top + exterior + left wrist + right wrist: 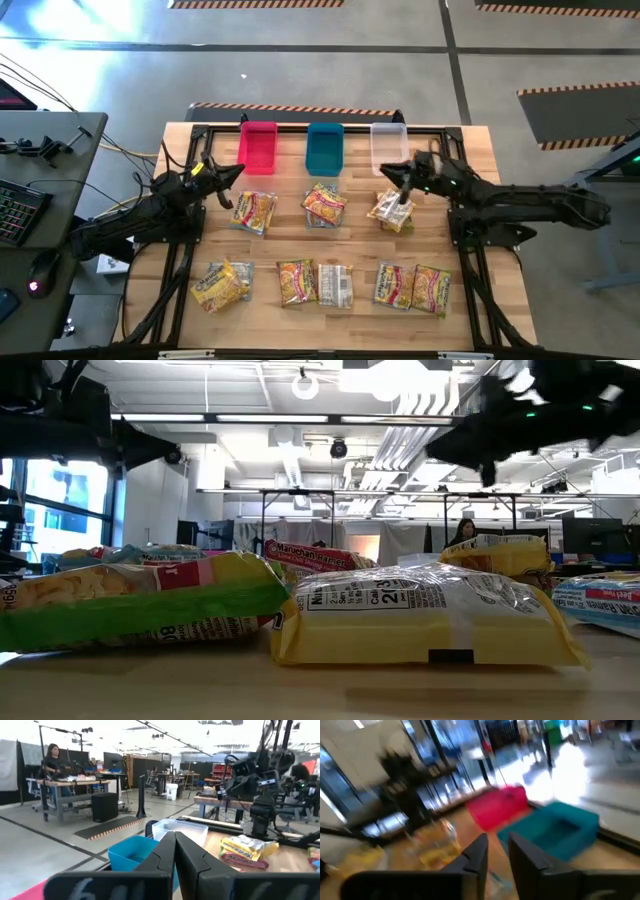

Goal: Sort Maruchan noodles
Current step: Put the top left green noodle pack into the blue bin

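Right gripper (398,180) hovers in the high view just in front of the clear bin (388,146), over the yellow packet (391,211) at the right end of the middle row; from above it cannot be told whether it holds anything. Left gripper (236,172) sits raised near the pink bin (258,147), with the blue bin (324,147) between the two other bins along the far edge of the bench (490,190). More packets lie in the middle row, one (253,211) in front of the pink bin and two, one (324,204) on top of the other, in front of the blue bin. A near row holds a yellow packet (221,284) at the left, an orange one (296,281) touching a silvery one (335,284), and two more (412,287) side by side at the right.

From the low view, a yellow and green packet (140,600) and a yellow packet (425,615) fill the foreground, lying flat on the bench, with others behind them. A dark arm (530,415) hangs blurred above at the right.

Through the left wrist view, the left gripper (174,851) has its fingers pressed together on nothing, facing the blue bin (130,854) and the clear bin (180,829). The other arm (255,780) stands over a yellow packet (245,849).

Seen in the right wrist view, the right gripper (497,851) shows a narrow gap between its fingers with nothing in it; the pink bin (497,807) and the blue bin (555,830) lie beyond, blurred.
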{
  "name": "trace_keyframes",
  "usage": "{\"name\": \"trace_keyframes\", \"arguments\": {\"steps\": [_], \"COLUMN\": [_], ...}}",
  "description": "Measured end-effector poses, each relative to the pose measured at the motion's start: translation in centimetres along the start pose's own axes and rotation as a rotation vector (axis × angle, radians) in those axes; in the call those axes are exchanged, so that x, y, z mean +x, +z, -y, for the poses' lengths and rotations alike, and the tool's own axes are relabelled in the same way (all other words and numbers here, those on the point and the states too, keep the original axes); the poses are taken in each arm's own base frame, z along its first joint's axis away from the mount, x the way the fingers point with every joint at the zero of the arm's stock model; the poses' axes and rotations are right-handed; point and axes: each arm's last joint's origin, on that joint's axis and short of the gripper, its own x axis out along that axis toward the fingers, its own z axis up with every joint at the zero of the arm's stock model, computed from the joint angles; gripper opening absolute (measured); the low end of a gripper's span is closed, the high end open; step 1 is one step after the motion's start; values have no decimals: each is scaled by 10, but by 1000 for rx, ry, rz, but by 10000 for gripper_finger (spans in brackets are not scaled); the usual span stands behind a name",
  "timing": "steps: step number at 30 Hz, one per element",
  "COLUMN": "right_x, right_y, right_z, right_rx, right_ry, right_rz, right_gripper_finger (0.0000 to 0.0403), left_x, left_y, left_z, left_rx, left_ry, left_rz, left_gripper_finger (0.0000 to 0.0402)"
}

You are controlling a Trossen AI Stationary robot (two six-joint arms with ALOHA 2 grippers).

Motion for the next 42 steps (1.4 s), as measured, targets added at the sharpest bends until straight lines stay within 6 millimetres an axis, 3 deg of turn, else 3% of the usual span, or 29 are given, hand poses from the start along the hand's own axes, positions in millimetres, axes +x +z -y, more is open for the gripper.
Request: {"name": "trace_keyframes", "arguments": {"steps": [4, 10, 15, 20, 27, 42], "right_x": [38, 98, 144, 173, 189, 193], "right_y": [-2, -19, -36, -46, -44, -62], "right_z": [10, 29, 37, 41, 41, 21], "right_rx": [13, 177, 301, 354, 308, 324], "right_ry": [-53, 132, 245, 271, 307, 380], "right_rz": [-231, -417, -566, -713, -805, -871], "right_gripper_finger": [123, 186, 218, 237, 241, 238], "left_x": [0, 0, 0, 0, 0, 0], "left_y": [2, 7, 7, 7, 6, 5], "left_z": [-1, -1, -1, -1, -1, -1], "left_rx": [15, 47, 54, 54, 55, 64], "left_ry": [20, 23, 23, 23, 23, 22], "left_rz": [16, 75, 72, 68, 63, 49], "left_gripper_finger": [0, 0, 0, 0, 0, 0]}}
